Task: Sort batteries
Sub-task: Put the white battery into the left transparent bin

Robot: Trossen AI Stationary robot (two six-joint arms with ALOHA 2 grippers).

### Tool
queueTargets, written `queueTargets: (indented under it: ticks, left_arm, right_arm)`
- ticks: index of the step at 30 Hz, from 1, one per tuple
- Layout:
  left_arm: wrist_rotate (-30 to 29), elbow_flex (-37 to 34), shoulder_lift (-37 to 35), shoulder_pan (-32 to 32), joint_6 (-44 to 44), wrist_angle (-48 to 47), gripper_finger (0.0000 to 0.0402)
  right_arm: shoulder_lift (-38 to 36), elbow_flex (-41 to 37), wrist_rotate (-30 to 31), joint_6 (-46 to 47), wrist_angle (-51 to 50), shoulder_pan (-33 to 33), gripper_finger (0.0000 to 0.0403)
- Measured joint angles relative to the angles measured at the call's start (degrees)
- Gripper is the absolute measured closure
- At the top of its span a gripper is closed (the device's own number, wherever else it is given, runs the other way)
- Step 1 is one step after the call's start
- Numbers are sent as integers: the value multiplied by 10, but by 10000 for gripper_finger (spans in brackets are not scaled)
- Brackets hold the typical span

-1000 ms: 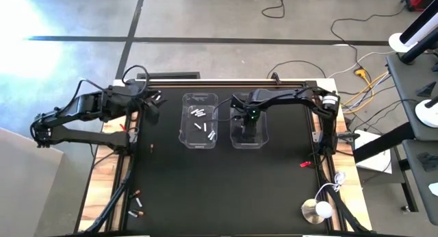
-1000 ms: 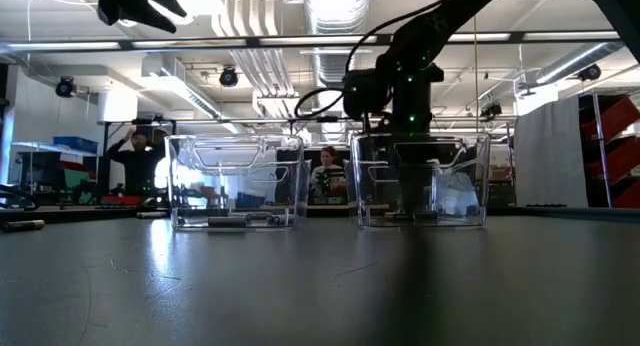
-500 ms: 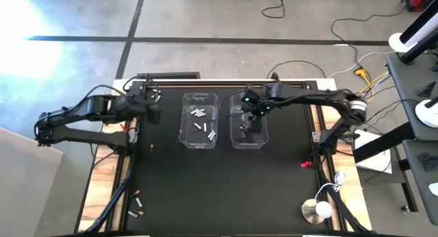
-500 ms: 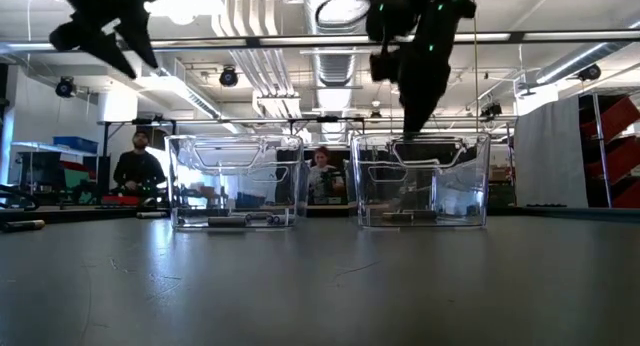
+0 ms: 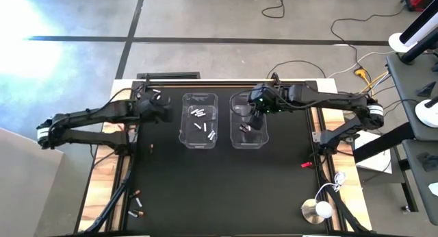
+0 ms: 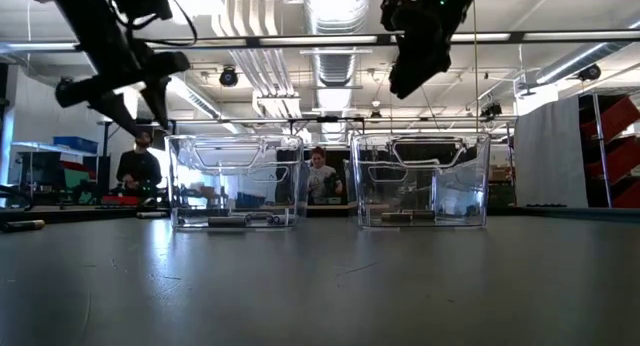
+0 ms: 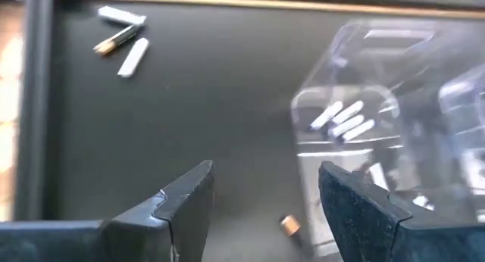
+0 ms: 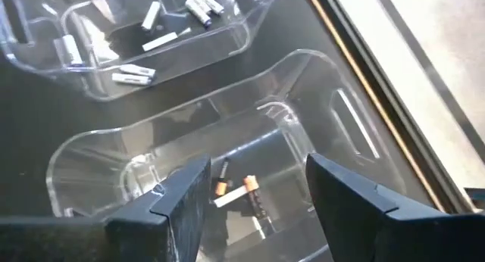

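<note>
Dark right gripper (image 8: 250, 198), jaws apart, has risen from our clear plastic bin (image 5: 249, 120); left gripper (image 7: 265, 205) gapes at nine o'clock.

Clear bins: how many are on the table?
2, side by side at the table's far middle: left bin holds silvery batteries, right bin holds dark ones.

Clear glossy plastic bins (image 5: 200, 120), matt black tabletop (image 5: 219, 189).

two clear bins (image 5: 200, 120), two arms, three loose batteries (image 7: 121, 38) at the table's near left corner
</note>
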Motion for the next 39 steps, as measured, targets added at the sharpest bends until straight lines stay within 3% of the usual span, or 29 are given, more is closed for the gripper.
queueTargets:
  ticks: [5, 10, 13, 22, 29, 34, 39]
  left_arm:
    - [79, 17, 38, 136, 131, 64, 190]
    - [81, 35, 101, 295, 209, 78, 200]
    - [82, 32, 141, 350, 215, 111, 204]
    - [67, 71, 229, 334, 175, 167, 205]
    - [118, 142, 354, 385, 112, 165, 205]
    - [78, 186, 439, 397, 17, 110, 205]
    - [72, 222, 498, 403, -10, 84, 205]
  right_arm:
    - [2, 0, 0, 2, 0, 23, 200]
    - [0, 0, 0, 22, -1, 42, 200]
    - [-4, 0, 0, 27, -3, 49, 202]
    - [-13, 7, 23, -66, -4, 43, 191]
    - [-16, 68, 73, -143, -5, 19, 167]
    - [-27, 94, 110, -139, -10, -4, 151]
    - [-48, 86, 111, -110, -44, -14, 144]
